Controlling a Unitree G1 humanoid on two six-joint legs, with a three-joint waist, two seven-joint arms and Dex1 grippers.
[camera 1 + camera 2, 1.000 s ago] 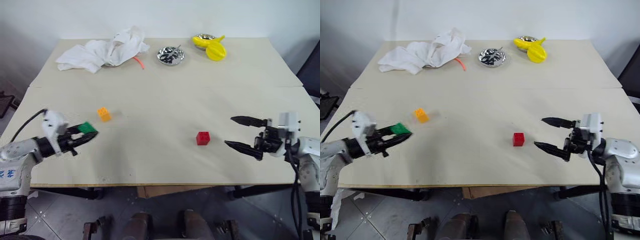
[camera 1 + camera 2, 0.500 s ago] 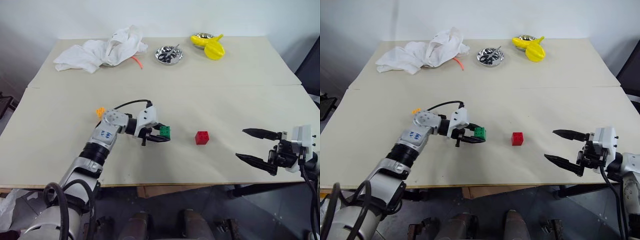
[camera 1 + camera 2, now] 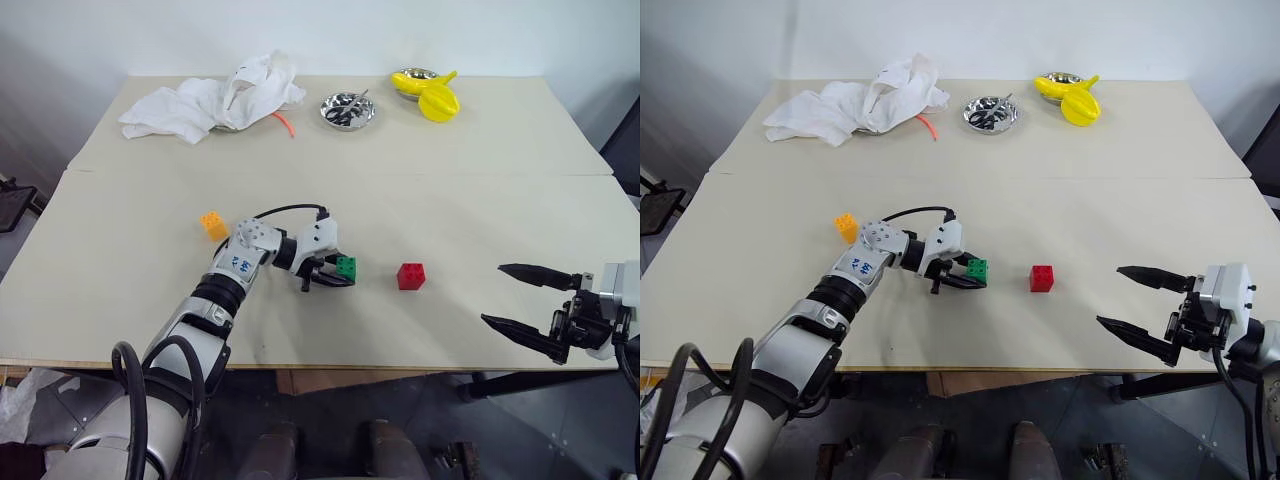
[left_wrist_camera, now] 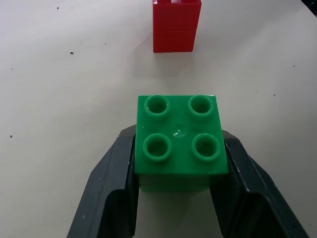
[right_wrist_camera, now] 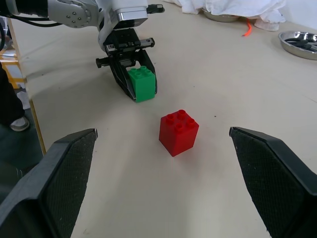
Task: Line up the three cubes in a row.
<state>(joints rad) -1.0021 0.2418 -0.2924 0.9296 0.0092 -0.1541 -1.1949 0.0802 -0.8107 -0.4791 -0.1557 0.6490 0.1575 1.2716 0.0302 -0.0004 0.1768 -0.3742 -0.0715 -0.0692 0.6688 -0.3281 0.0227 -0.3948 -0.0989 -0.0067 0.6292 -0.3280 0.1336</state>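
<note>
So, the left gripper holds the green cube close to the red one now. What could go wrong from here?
1. The left gripper is shut on the green cube beside the red cube; when the fingers open, one may drag the green cube askew.
2. Pushing further could nudge the red cube.
3. The orange cube sits apart behind the left arm, which could knock it when pulling back.

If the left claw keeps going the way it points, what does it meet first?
Probably the red cube, straight ahead of the left claw and the green cube it grips, with bare table between.
</note>
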